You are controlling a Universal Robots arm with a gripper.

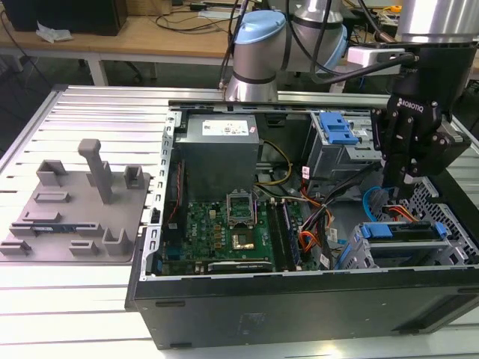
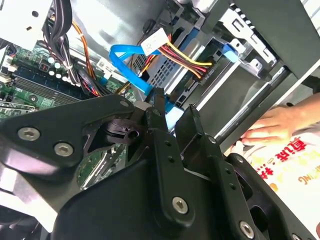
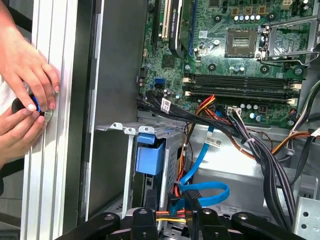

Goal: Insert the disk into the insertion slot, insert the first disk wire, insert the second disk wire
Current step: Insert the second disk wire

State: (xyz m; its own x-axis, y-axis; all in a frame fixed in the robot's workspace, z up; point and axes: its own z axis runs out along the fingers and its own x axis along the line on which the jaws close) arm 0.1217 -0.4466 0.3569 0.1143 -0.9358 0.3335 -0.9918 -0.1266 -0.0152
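Gripper [image 1: 397,193] hangs pointing mostly down into the open PC case [image 1: 224,314] at the exterior view's right, wrist somewhat tilted, fingertips dipped in right above the disk [image 1: 404,233]. That disk sits flat in the insertion slot [image 1: 389,258], blue carrier and all, long side running across the exterior view, so that bit looks done. In the second wrist view the fingers [image 2: 159,107] are half open, and as far as one can judge they're around the end of the second disk wire [image 2: 120,50]. The rest of that light blue cable loops away from the tool toward the motherboard [image 3: 240,70]. So the cable end is at the tool, and the drive's connector edge seems to lie just below it. The first disk wire [image 3: 176,192], the orange-red bundle, runs just beside the blue one near the fingertips; whether its plug is seated, can't tell. A person's hands [image 3: 25,75] are at the table rail outside the case, well apart from the gripper.
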